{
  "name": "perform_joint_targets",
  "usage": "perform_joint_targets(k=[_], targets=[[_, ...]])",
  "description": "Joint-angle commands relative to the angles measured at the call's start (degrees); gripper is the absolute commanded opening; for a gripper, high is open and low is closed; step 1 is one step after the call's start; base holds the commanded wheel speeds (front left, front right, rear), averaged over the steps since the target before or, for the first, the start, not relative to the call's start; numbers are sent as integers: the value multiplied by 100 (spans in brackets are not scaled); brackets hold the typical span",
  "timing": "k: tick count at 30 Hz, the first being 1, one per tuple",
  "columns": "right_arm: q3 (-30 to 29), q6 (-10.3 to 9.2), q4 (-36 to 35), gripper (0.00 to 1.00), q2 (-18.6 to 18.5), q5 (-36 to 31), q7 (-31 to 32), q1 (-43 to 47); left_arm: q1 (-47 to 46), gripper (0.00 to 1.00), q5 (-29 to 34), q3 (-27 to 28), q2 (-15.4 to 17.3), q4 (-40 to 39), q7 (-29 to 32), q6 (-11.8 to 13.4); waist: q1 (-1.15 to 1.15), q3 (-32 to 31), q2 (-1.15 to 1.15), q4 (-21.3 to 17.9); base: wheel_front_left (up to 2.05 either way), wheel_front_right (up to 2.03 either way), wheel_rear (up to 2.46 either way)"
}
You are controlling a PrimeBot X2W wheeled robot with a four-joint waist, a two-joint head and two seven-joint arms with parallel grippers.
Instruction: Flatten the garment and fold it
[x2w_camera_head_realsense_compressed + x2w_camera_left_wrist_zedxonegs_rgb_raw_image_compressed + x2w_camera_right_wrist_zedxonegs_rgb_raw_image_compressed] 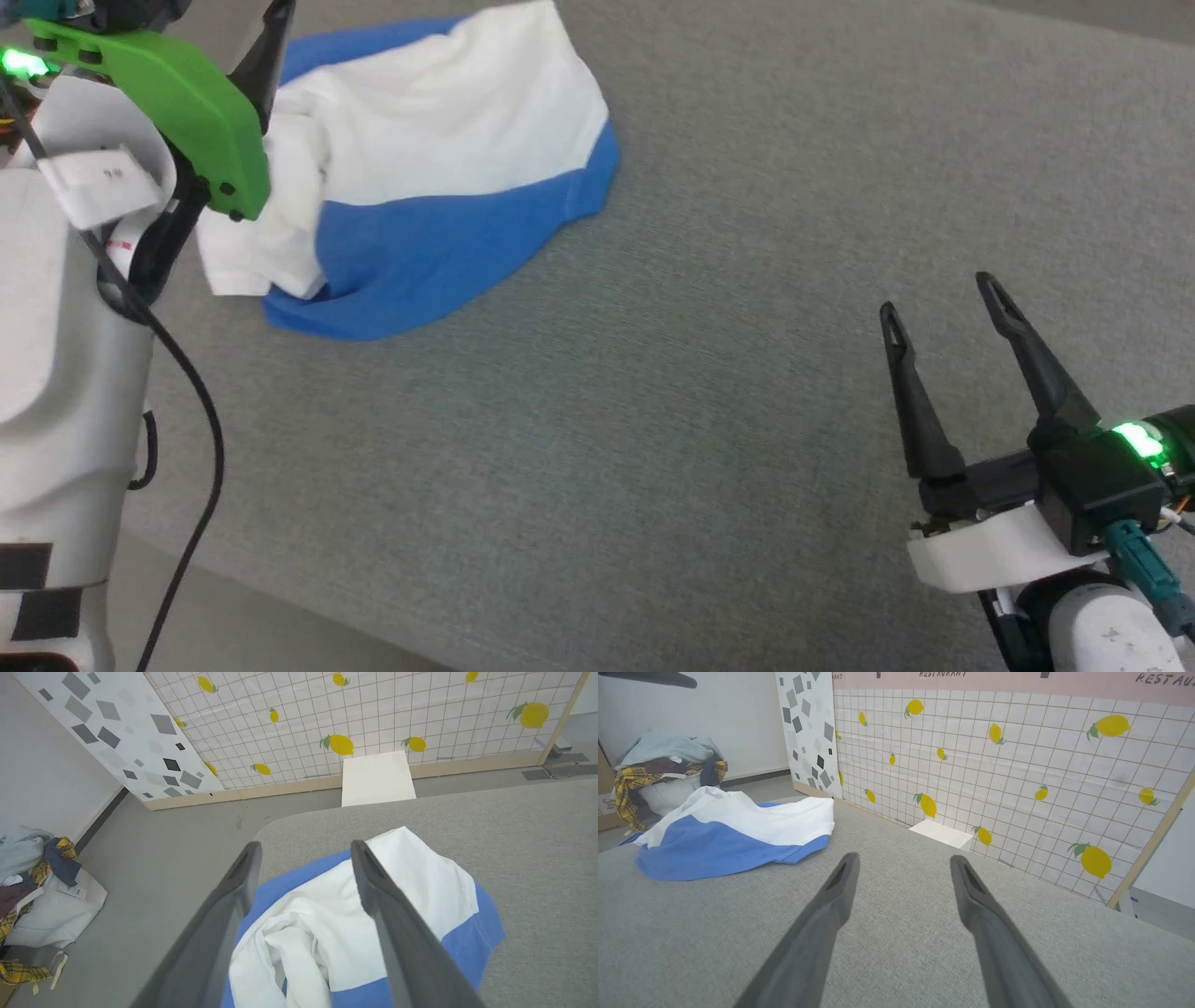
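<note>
Garment is a crumpled heap at the far left corner of the grey surface, not flat. White cloth is on top, a blue band runs along its near side, and a wad of white folds is bunched at its left end. A bit of blue shows at the far side too.

Left hand: fingers wide apart, nothing clamped. It sits over the left end of the garment. In the left wrist view the two fingers straddle the white wad. The tips don't touch the cloth.

Right hand: fingers wide apart, empty, over bare surface toward the near right edge, well apart from the garment.

Off the surface there's a pile of clothes on the floor to the left, and a lemon-print wall panel beyond the far edge.
</note>
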Motion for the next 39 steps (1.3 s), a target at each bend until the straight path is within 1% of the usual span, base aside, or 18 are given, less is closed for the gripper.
perform_joint_targets(k=[1,4,7,9,12,15,19,21,24,25,26,29,30,33,35,39], targets=[[-27,-11,-52,100,-44,-43,15,-83,-100,100,-124,-34,69,135,104,-20,-1,573,0,-526,0,0,0],[-93,-11,-107,100,-79,-38,30,-91,-148,100,-347,-5,117,478,490,-3,-1,743,0,-638,0,0,0],[-141,-11,-160,100,-106,-22,34,-123,-131,100,-537,34,127,738,1006,82,-1,874,0,-720,0,0,0],[-161,-11,-196,100,-118,-9,31,-153,-108,100,-642,87,139,833,1301,198,-1,966,0,-773,0,0,0],[-146,-11,-224,100,-133,1,27,-191,-52,100,-787,198,122,917,1587,404,-1,1071,0,-842,0,0,0],[-124,-11,-239,100,-138,13,36,-240,28,100,-808,215,200,996,1942,594,-1,1161,0,-913,0,0,0],[-125,-11,-255,100,-125,28,33,-280,156,100,-842,235,294,1091,2264,757,-1,1254,0,-1000,0,0,0],[-122,-11,-250,100,-118,34,25,-289,226,100,-859,255,317,1128,2304,813,-1,1292,0,-1041,0,0,0],[-112,-11,-234,100,-108,44,12,-316,327,100,-824,207,406,1213,2408,823,-1,1331,0,-1097,0,0,0],[-112,-11,-226,100,-105,49,8,-331,341,47,-813,190,449,1216,2403,784,-1,1341,0,-1114,0,0,0],[-116,-11,-219,100,-99,53,1,-348,343,0,-810,206,482,1215,2345,767,-1,1344,0,-1129,0,0,0],[-153,-11,-80,100,-50,99,-93,-372,303,0,-796,334,668,1252,1954,701,-1,1120,0,-1191,0,0,0],[-164,-11,58,100,-13,144,-182,-347,273,0,-748,388,808,1263,1705,648,-1,858,0,-1219,0,0,0],[-179,-11,208,100,25,197,-279,-326,234,0,-737,477,949,1221,1391,562,-1,520,0,-1251,0,0,0],[-207,-11,319,100,45,236,-341,-297,225,0,-740,486,1063,1166,1252,427,-1,272,0,-1274,0,0,0],[-298,-11,494,100,72,314,-438,-222,122,0,-707,496,1284,1028,1063,286,-1,-196,0,-1330,0,0,0]])
